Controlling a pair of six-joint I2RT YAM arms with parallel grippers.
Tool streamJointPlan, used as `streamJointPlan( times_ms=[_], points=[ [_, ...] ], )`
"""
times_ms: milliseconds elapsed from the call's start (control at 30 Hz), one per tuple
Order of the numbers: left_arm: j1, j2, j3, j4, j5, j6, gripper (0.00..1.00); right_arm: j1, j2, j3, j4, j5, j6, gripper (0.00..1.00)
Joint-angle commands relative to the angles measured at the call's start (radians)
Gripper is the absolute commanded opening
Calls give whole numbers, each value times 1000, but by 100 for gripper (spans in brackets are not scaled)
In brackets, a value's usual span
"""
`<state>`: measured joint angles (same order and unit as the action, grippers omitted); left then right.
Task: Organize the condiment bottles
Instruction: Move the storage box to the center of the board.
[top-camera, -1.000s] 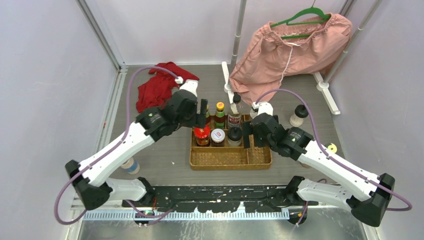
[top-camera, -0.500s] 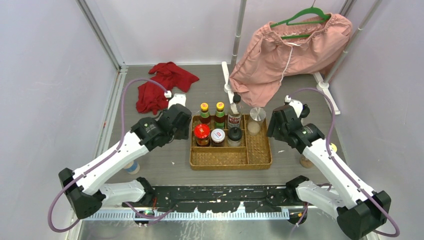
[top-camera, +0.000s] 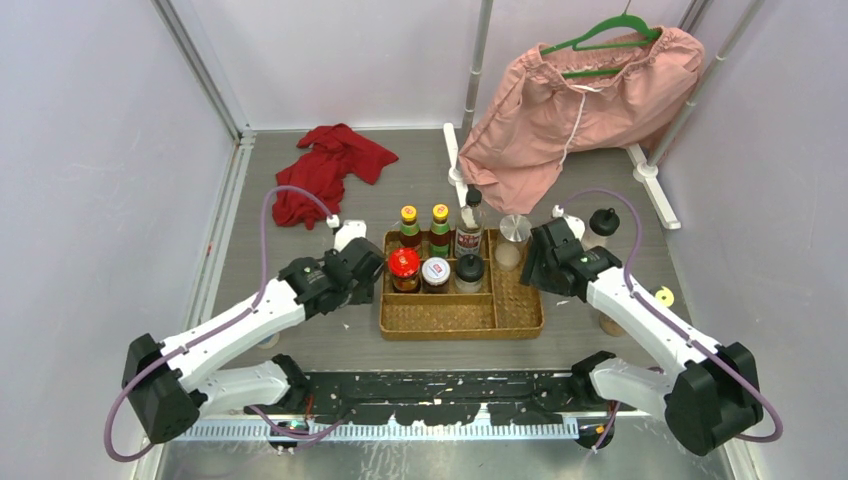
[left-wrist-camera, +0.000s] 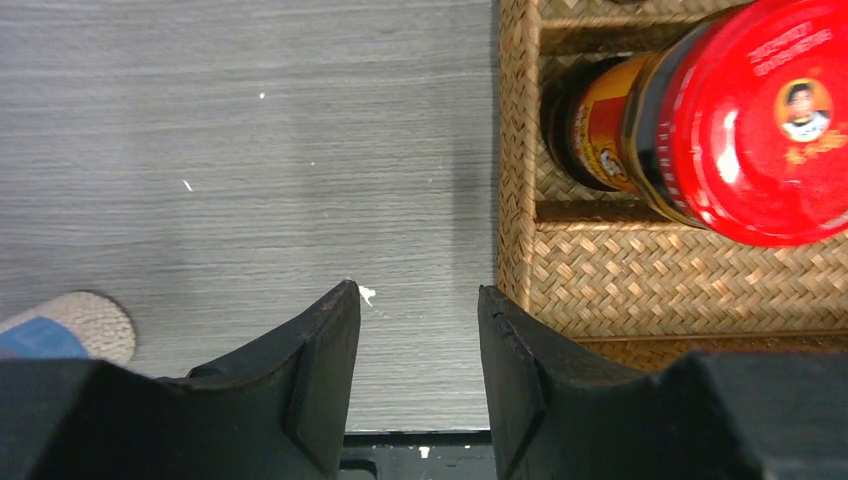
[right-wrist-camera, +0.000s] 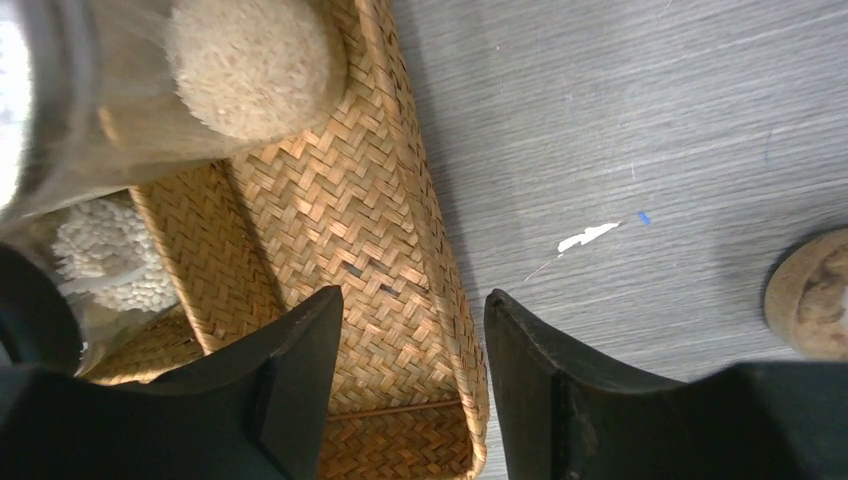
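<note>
Left claw (left-wrist-camera: 415, 293), right claw (right-wrist-camera: 412, 297) parted, empty, flanking wicker tray (top-camera: 460, 320); red cloth (top-camera: 325, 170) behind

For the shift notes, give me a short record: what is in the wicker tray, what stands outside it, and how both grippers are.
tray: wicker tray
back row: left yellow-capped sauce, right yellow-capped sauce, tall clear bottle
middle row: red-lidded jar, white-lidded jar, black-lidded jar
right compartment: silver-lidded shaker
outside tray: black-capped bottle, on the table at right
left gripper: open, empty, beside the tray's left edge
right gripper: open, empty, over the tray's right edge
</note>
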<state>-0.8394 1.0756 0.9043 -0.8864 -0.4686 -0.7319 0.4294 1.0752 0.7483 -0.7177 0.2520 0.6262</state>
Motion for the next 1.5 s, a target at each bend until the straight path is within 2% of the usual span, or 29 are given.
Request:
streamJointPlan(
  times_ms=[0, 300, 767, 1000, 1100, 1367, 1467],
  points=[
    [3, 15, -72, 151, 17, -67, 48, -4, 26, -13, 82, -21, 33, 58],
    [3, 48, -178, 320, 73, -111, 46, -6, 55, -47, 125, -29, 41, 58],
    [2, 98, -186, 339, 120, -102, 42, -6, 85, -73, 174, -42, 47, 56],
    [2, 146, -217, 366, 118, -112, 28, -9, 100, -80, 186, -36, 50, 43],
    [2, 162, -227, 385, 102, -115, 27, -12, 113, -81, 195, -39, 50, 36],
    [2, 213, -212, 410, 55, -105, 26, -19, 168, -57, 216, -39, 45, 7],
    [3, 235, -198, 421, 49, -95, 26, -24, 196, -37, 223, -39, 38, 1]
  ],
)
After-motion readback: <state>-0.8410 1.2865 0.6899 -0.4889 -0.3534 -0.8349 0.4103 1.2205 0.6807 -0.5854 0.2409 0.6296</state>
